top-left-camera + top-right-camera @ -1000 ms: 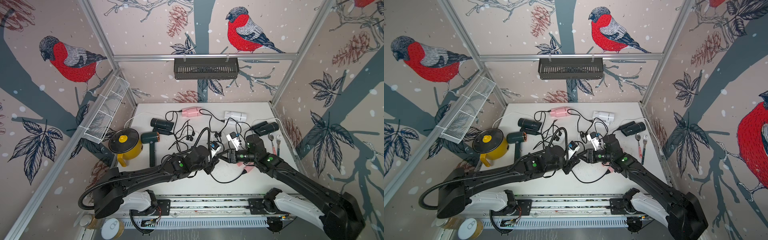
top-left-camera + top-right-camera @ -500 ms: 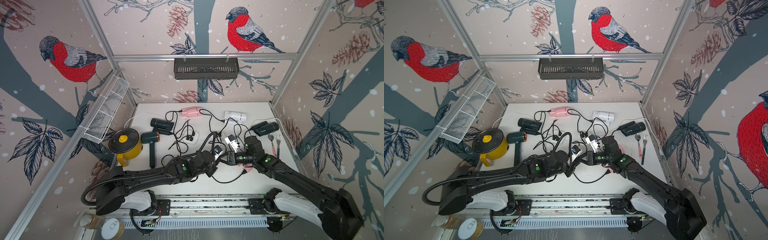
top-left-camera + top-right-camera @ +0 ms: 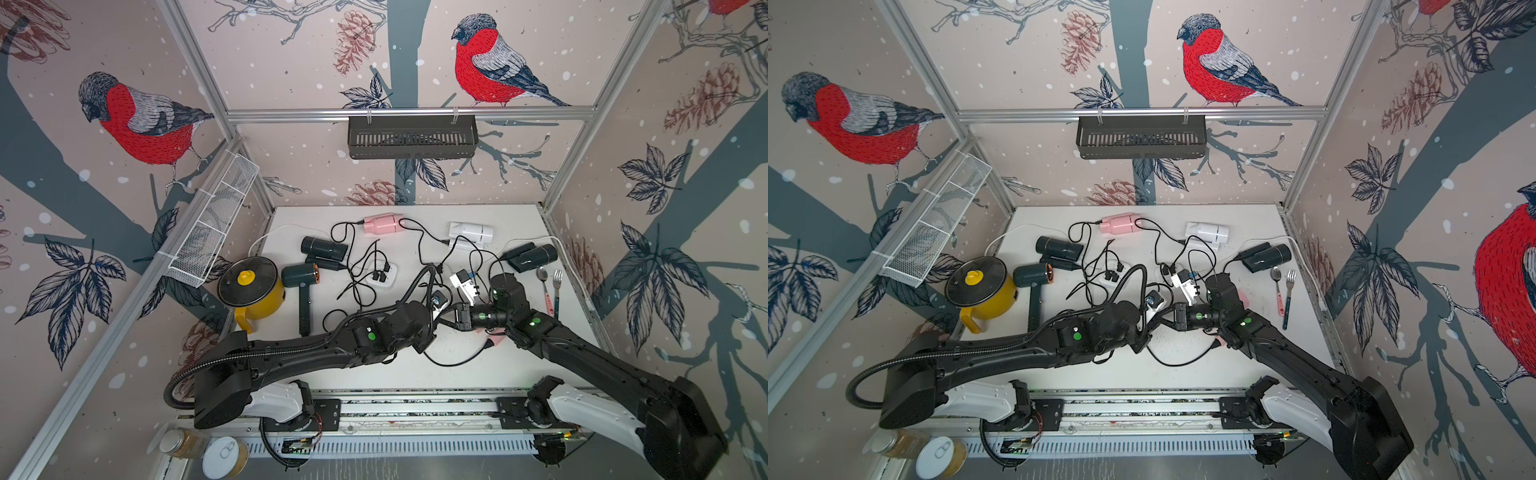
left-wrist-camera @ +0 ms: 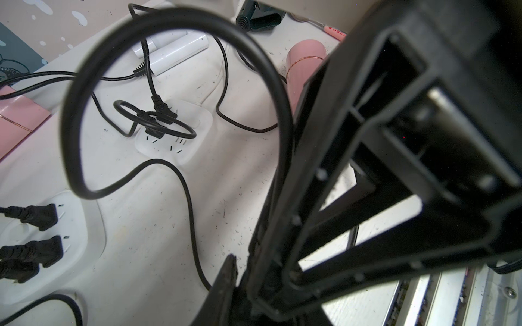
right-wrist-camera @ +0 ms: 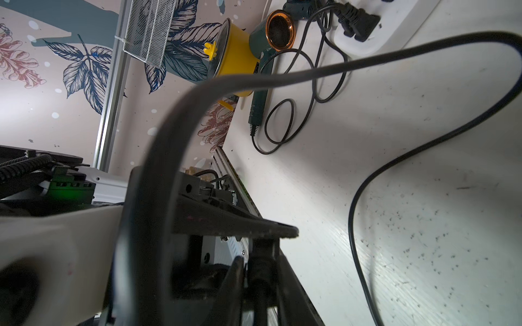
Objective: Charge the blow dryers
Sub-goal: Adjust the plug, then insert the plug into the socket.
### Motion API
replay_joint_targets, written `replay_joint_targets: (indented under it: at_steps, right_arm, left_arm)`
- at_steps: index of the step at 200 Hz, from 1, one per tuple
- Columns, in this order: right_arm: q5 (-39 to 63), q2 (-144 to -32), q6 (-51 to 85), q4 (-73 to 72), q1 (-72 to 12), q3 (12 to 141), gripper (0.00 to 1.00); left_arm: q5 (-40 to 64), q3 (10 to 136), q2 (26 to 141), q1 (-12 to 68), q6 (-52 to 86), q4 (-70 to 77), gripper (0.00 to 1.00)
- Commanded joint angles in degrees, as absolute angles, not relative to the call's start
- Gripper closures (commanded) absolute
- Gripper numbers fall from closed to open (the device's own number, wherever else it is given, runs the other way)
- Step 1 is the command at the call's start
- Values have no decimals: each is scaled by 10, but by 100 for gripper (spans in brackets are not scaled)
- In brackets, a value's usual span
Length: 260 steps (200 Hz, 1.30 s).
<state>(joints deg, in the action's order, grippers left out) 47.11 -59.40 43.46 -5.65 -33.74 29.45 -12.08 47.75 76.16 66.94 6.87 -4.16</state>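
The left gripper (image 3: 437, 323) and right gripper (image 5: 258, 271) meet tip to tip over the middle of the surface (image 3: 478, 382). The left jaws stand narrow, pinching a black cord (image 4: 74, 118) that loops up from them. The right jaws are still closing on that cord too. The pink blow dryer (image 4: 305, 59) lies under the right arm, just behind its jaws.

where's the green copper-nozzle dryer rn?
Left side of the table in both top views: the green dryer lies beside the yellow pot, handle toward the robot, with a black dryer behind.
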Motion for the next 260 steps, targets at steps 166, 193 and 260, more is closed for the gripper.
replay_joint_targets:
  at_steps: [166, 193, 260]
  right_arm:
    - [305, -582, 354, 18, -336, 347, 90]
    - [236, -590, 321, 20, -341, 358, 91]
    - [50, -705, 241, 64, -399, 432, 95]
  left_arm:
    - [-118, 490, 667, 647, 122, -33, 6]
    - [-63, 458, 619, 581, 176, -10, 1]
    - [2, 432, 599, 501, 277, 20, 2]
